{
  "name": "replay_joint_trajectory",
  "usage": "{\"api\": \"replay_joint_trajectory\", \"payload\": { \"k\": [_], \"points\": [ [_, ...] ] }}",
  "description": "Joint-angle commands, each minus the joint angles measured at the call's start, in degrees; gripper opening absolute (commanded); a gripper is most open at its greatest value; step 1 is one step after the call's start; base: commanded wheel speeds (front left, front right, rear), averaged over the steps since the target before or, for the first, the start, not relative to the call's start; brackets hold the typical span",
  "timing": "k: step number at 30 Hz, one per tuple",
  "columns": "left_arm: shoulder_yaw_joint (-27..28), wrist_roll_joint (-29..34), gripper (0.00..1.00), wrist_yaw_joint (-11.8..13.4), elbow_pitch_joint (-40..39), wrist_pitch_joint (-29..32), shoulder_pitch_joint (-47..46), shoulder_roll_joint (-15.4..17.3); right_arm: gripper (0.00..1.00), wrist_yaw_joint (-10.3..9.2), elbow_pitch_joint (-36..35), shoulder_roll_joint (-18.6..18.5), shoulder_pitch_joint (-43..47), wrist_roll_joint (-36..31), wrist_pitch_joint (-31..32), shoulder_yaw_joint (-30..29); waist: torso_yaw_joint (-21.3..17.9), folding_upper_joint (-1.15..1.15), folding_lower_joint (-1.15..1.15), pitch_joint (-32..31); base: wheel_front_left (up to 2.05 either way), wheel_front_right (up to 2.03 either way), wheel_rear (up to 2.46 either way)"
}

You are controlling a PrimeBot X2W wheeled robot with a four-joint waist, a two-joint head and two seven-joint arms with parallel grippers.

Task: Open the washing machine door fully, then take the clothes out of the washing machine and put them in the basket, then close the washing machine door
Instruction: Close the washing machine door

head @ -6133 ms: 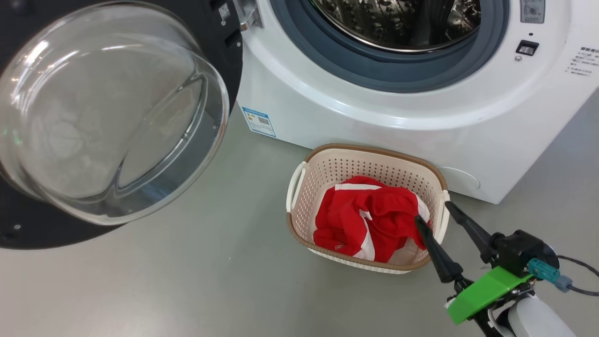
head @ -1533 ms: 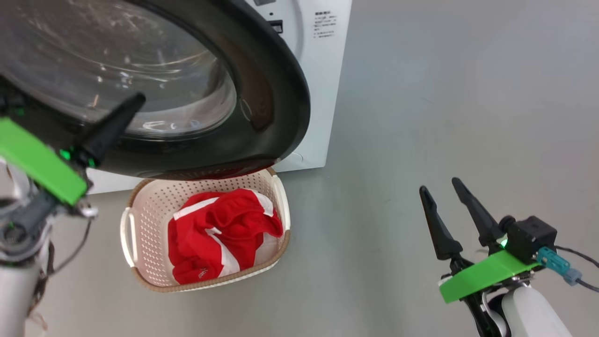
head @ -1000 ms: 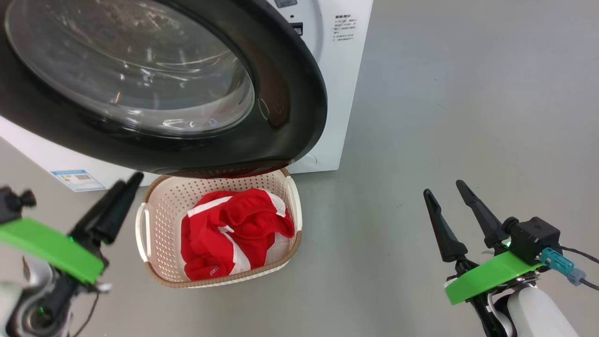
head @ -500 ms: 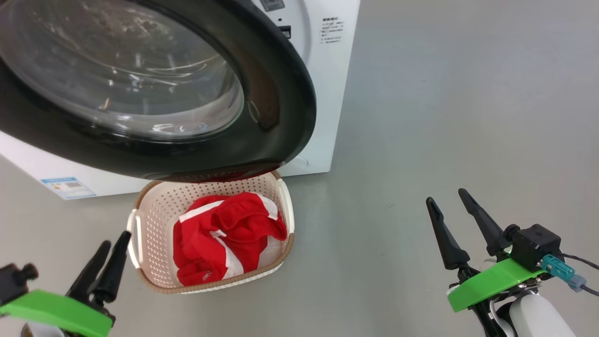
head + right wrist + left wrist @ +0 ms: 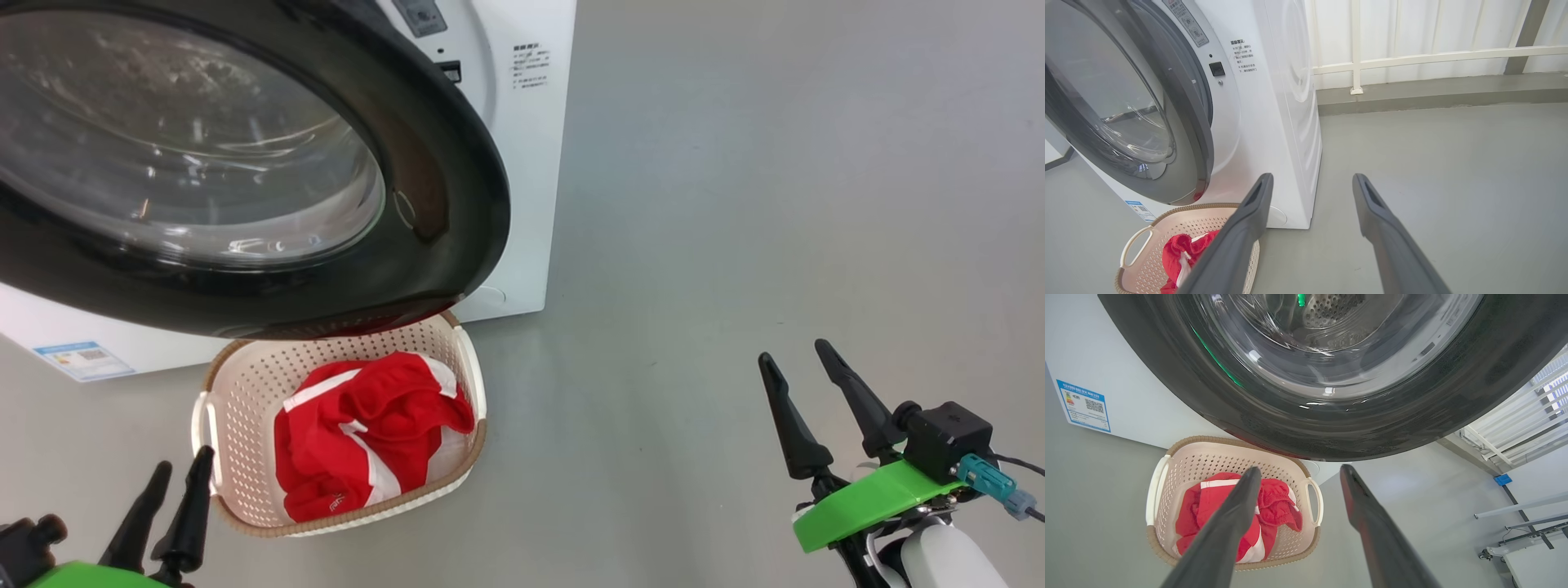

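Head view looks down on the washing machine (image 5: 522, 180), a white box with a small block of dark printed lines (image 5: 531, 67) on its front, too fine to read. In the right wrist view the same block shows as several rows of characters, too small to make out. A small dark square (image 5: 1216, 68) sits beside them, and a grey strip of print (image 5: 1186, 22) above is just as illegible. Low on the front is a blue-edged sticker (image 5: 1084, 405) with coloured bars and a QR code, its text unreadable.

The washing machine door (image 5: 204, 163) is swung across the opening. It has a wide glossy black frame around bulging clear glass, through which the left wrist view shows perforated steel. It stands ajar, with a clear gap between it and the front, and is not latched.

The basket (image 5: 245, 400) stands on the grey floor (image 5: 735, 204) just in front of the machine, its far edge under the door's lower rim. It is cream, perforated, with a brown woven-look rim and white side handles. The clothes (image 5: 367, 433) lie bunched inside it, bright red with white stripes, and a tiny white mark near one hem is unreadable.

The left tool (image 5: 181, 464) hovers beside the basket's near left corner, fingers apart, gripping nothing. The right tool (image 5: 792, 353) hangs over bare floor well to the right, fingers also spread and empty.
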Motion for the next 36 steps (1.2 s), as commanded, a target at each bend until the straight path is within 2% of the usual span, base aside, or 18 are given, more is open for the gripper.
{"api": "replay_joint_trajectory", "payload": {
  "k": [1,3,9,11,16,27,36],
  "points": [
    [4.2,2.7,1.00,-0.2,-0.5,-0.7,-0.1,0.8,1.00,0.09,-1.4,-0.7,0.6,0.1,-0.3,1.0,-0.3,0.00,0.00,-0.4,0.00,0.00,0.00],
    [8.9,6.6,1.00,-0.2,-0.5,-0.7,1.7,-2.1,1.00,0.09,-1.5,-0.8,0.9,0.0,-0.3,0.8,-0.6,0.00,0.00,-0.6,0.00,0.00,0.00],
    [16.6,16.5,1.00,-0.2,-1.0,-0.7,4.6,-7.1,1.00,0.09,-1.6,-0.8,1.4,0.0,-0.3,0.3,-0.6,0.00,0.00,-0.9,0.00,0.00,0.00],
    [20.0,20.5,1.00,-0.2,-1.3,-0.7,5.6,-9.8,1.00,0.09,-1.6,-0.8,1.7,0.0,-0.3,0.0,-0.5,0.00,0.00,-1.2,0.00,0.00,0.00],
    [22.9,28.3,1.00,-0.2,-1.8,-0.7,6.8,-12.5,1.00,0.09,-1.7,-0.8,2.3,0.0,-0.3,-0.4,-0.3,0.00,0.00,-1.8,0.00,0.00,0.00],
    [29.8,41.6,1.00,-0.2,-5.9,-0.7,8.6,-18.3,1.00,0.09,-1.8,-1.3,3.2,0.1,-0.3,-1.0,0.0,0.00,0.00,-3.0,0.00,0.00,0.00],
    [32.3,48.3,1.00,-0.2,-9.4,-0.7,10.4,-21.8,1.00,0.09,-2.2,-1.4,3.9,-0.1,-0.3,-1.5,0.1,0.00,0.00,-3.7,0.00,0.00,0.00]
  ]
}}
